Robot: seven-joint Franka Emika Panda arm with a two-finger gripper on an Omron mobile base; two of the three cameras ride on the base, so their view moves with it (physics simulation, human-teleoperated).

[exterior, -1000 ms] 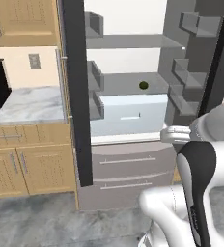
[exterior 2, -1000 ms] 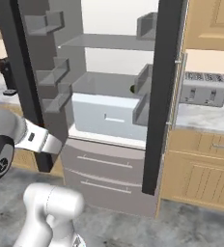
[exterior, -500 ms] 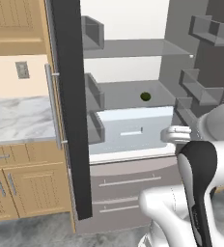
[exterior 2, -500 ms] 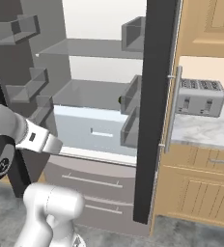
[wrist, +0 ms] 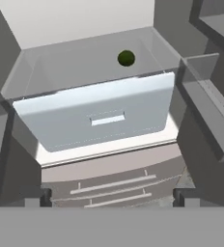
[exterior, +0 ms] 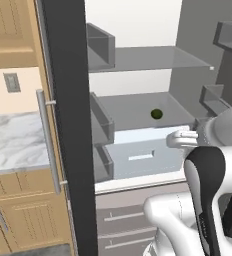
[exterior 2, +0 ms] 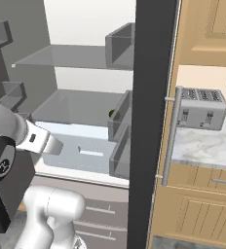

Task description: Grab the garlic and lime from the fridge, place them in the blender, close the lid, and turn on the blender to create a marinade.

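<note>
Behind pale flat drawer (wrist: 102,113), round green lime (wrist: 126,58).

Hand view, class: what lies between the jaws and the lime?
The pale drawer lies between; beyond it, bare grey shelf runs to the lime.

No readable writing turns up anywhere. The tall fridge with its dark door (exterior: 68,125) and long silver handle carries no brand or label, the pale blue-white drawer (wrist: 102,116) shows just a plain recessed grip, and the silver four-slot toaster (exterior 2: 201,108) on the marble counter has small dark marks too blurred to make out.
</note>
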